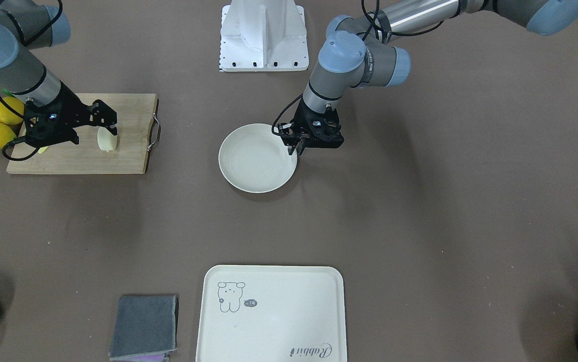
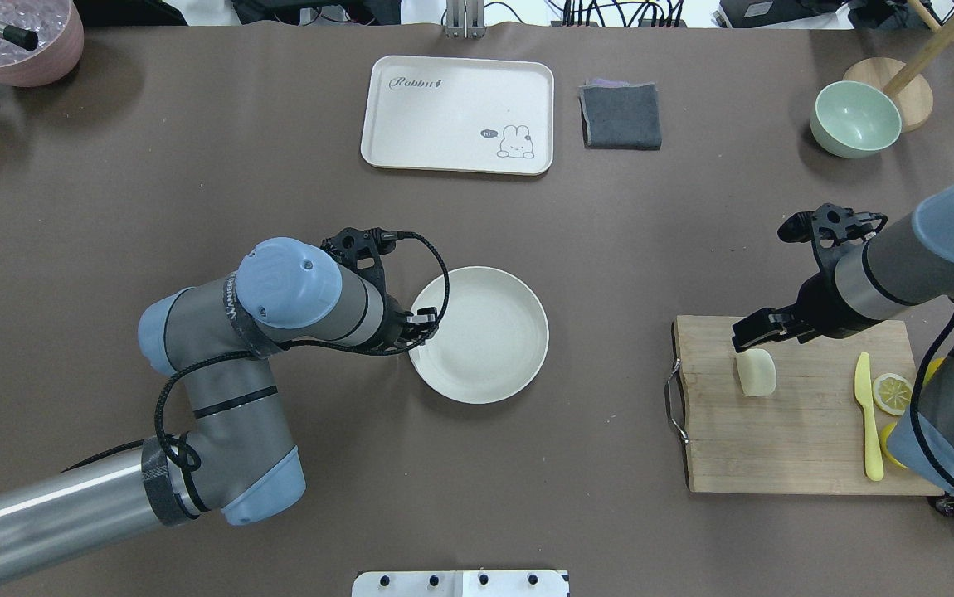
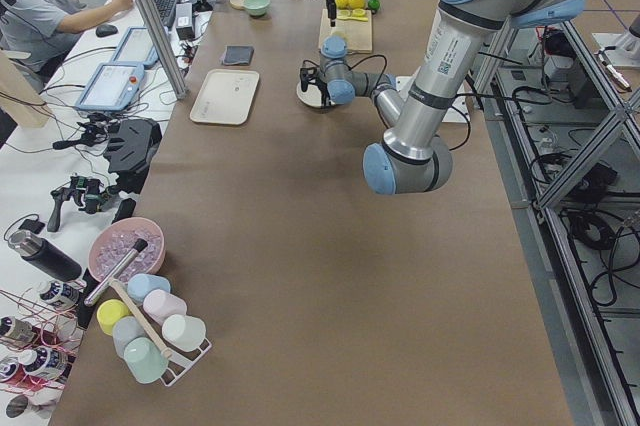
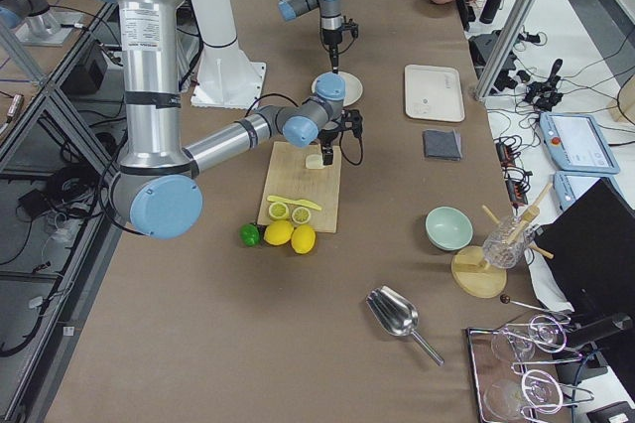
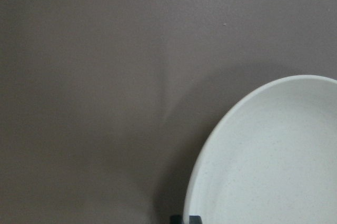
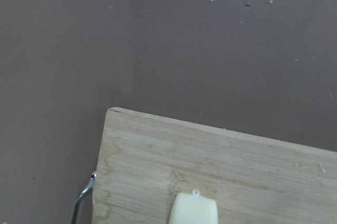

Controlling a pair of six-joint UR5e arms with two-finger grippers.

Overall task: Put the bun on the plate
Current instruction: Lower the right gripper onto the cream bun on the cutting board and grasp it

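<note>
The bun (image 2: 755,371) lies on the cutting board (image 2: 792,448) at the overhead view's right, just beside the right gripper (image 2: 763,282), whose 2 fingers are spread wide. At centre, the left gripper (image 1: 295,149), fingers narrow, pinches the plate (image 2: 494,348) by its rim.

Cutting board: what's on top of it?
The bun, a yellow knife and a lemon slice lie on the cutting board. The right arm hides part of its right edge.

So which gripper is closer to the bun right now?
Right. The right gripper hovers just above the bun on the cutting board; the left gripper sits at the rim of the plate, far off.
</note>
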